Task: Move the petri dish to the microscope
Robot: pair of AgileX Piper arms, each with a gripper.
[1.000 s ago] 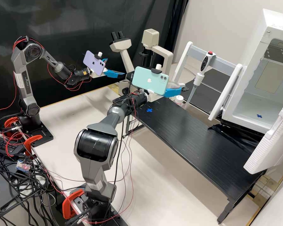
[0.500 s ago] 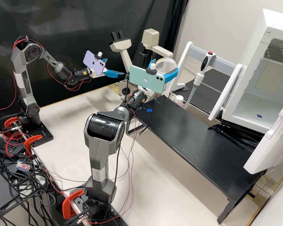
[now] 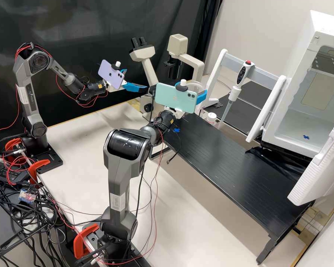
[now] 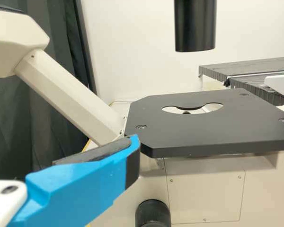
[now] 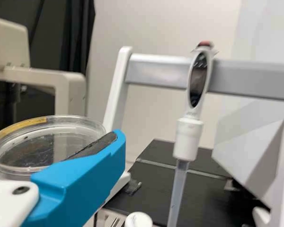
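While our R gripper (image 3: 201, 97) has its jaws closed on the petri dish (image 5: 47, 146), pinching it by the sides, our L gripper (image 3: 136, 79) has its jaws spread w/ nothing btwn them. We've got the dish up in the air, clear & w/ a yellow strip along part of its rim, near the microscope (image 3: 149, 70) but not on it.

Our L jaws are close by the microscope's black stage (image 4: 217, 132), which has a rounded cutout. A black cylinder (image 4: 195, 28) hangs above that stage. On our wrists we carry 2 phones: mint phone (image 3: 176, 98) on R, purple phone (image 3: 110, 75) on L.

Further out, we see a black platform (image 3: 226, 159) w/ a blue cross (image 3: 176, 130) near its end by our R wrist. Just beyond its edge is a white-capped bottle (image 3: 211, 118); near that, a pipette (image 3: 236, 89) hangs upright, tip down, on a stand (image 3: 263, 76) w/ a grey crossbar. Next comes a white cabinet (image 3: 324, 27), door open, another blue mark (image 3: 306, 137) inside. Both our arms are mounted at the pale counter (image 3: 78, 148), cables bundled beside them.
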